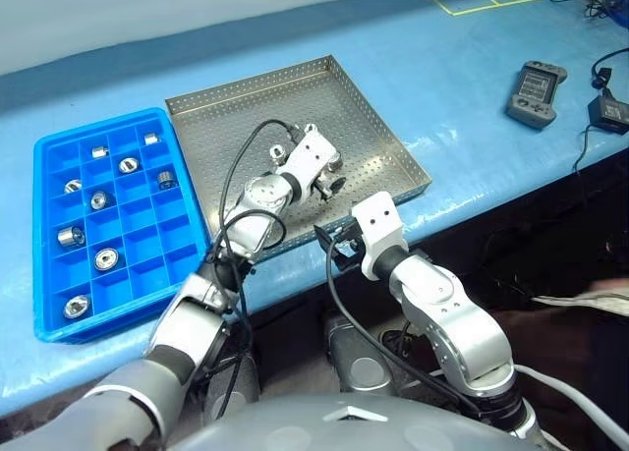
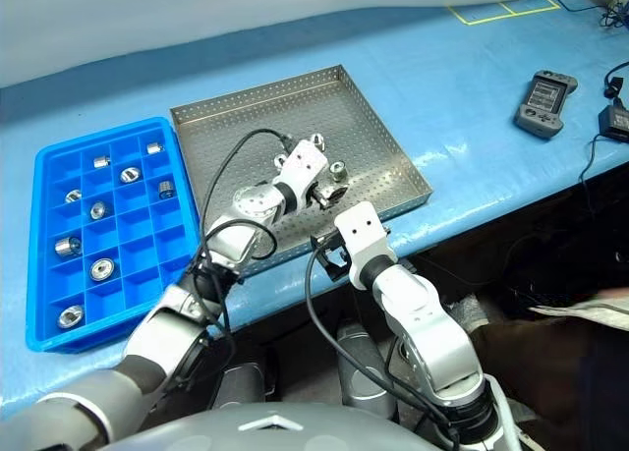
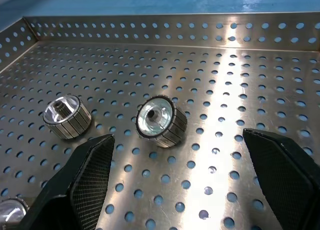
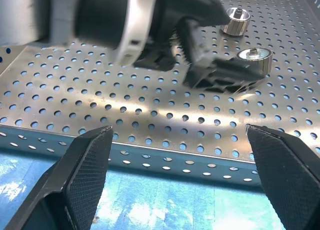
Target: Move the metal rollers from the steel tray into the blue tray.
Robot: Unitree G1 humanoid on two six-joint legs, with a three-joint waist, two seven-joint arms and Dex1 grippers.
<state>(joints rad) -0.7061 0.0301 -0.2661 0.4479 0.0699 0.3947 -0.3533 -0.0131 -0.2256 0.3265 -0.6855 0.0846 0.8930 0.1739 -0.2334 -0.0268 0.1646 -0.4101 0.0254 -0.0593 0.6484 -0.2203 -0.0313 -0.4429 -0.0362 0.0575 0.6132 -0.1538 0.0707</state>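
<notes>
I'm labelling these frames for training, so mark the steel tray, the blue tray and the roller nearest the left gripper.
steel tray (image 1: 369,127): left eye view, bare perforated floor near its far right corner.
blue tray (image 1: 43,235): left eye view, left outer rim.
roller (image 3: 161,121): left wrist view, ribbed side and shiny end face.

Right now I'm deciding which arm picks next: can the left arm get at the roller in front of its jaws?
Probably yes: the left gripper stands open over the steel tray, nothing between it and the roller.
</notes>
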